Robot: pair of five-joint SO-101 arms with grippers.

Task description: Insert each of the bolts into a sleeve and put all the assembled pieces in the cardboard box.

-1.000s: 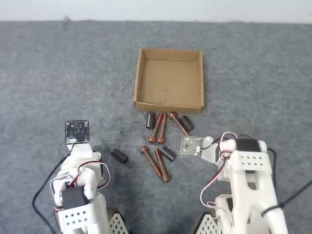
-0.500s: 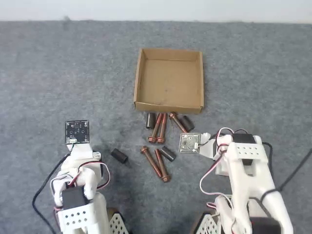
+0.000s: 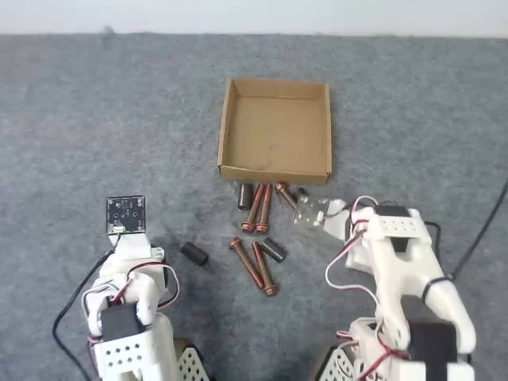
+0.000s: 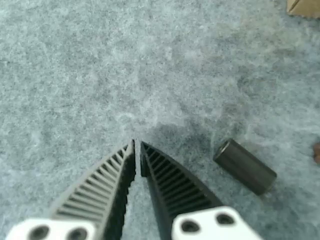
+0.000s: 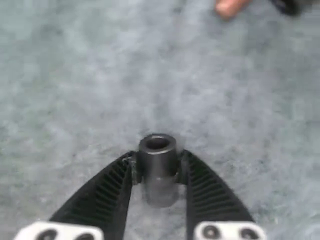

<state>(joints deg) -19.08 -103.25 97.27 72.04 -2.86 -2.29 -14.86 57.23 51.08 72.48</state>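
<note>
I counted five copper bolts (image 3: pixel 255 208) and five dark sleeves (image 3: pixel 274 250). Four sleeves lay loose on the grey carpet (image 3: pixel 95 119) near the single cardboard box (image 3: pixel 274 173). My right gripper (image 5: pixel 157 160) was closing on the fifth sleeve (image 5: pixel 157 167). My left gripper (image 4: pixel 137 145) had its jaws pressed together. A pale wall (image 3: pixel 254 16) edged the carpet.

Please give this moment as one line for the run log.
left gripper: shut, empty, near loose sleeve | right gripper: closing on sleeve | bolts: bare, outside cardboard box
</note>
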